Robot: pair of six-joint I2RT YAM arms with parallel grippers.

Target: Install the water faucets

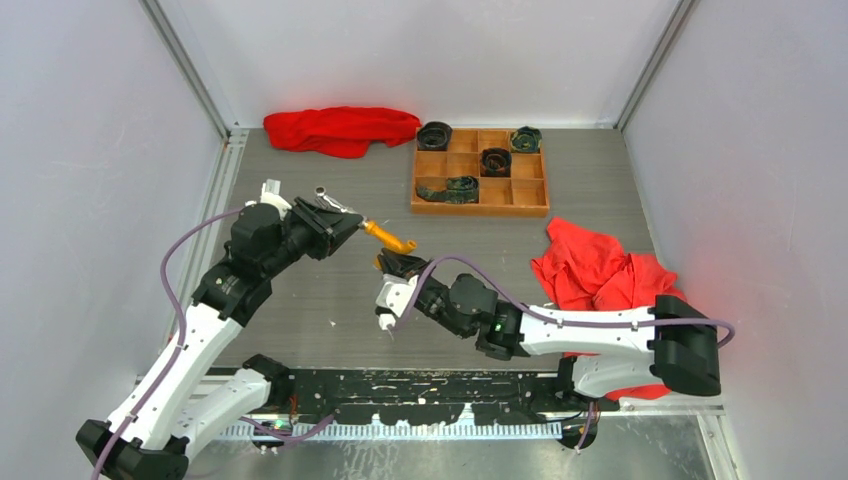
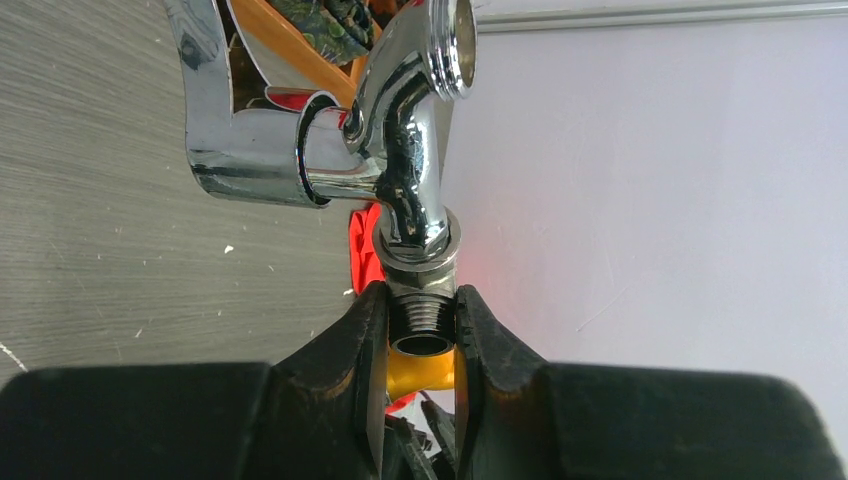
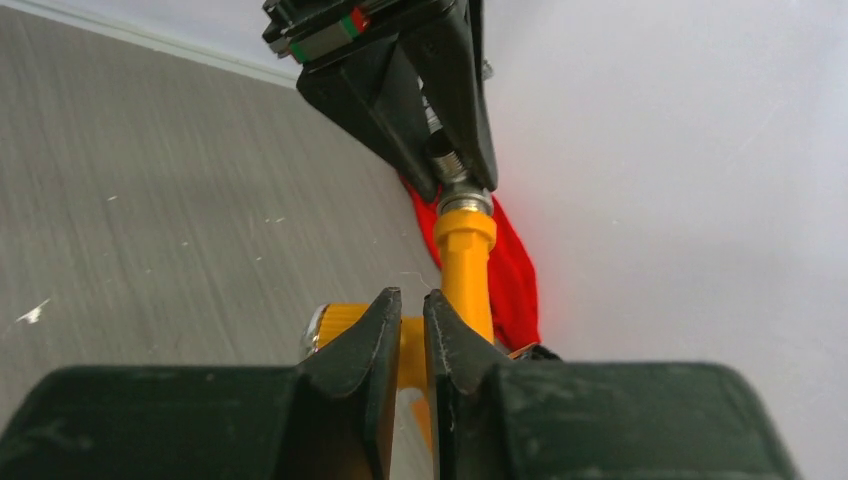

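Right claw (image 3: 412, 300): nearest the arm bases, jaws narrow at the body of the orange faucet (image 3: 465, 260), which shows in the slit between the fingers.
Orange faucet: held clear above the desk (image 1: 330, 300), its hex collar pointing up and away toward the other arm.
Left claw (image 2: 420, 300): just beyond, jaws clamped tight on the threaded stub at the base of the silver faucet (image 2: 400, 170).
Silver faucet: raised over the left half of the desk, chrome elbow and small handle standing out past the fingertips.
Joint: the orange collar meets the silver thread end to end between the left fingers; how far it is screwed on cannot be told.
Progress: both faucets are picked up and brought together, so the job looks past its midpoint; what is left appears to be tightening or seating the pair.
Wooden tray (image 1: 480, 207): farther back on the right, dark rolled items (image 1: 495, 160) in its compartments.
Red cloths: one bunched at the right edge (image 1: 595, 270), one against the far wall (image 1: 340, 130).
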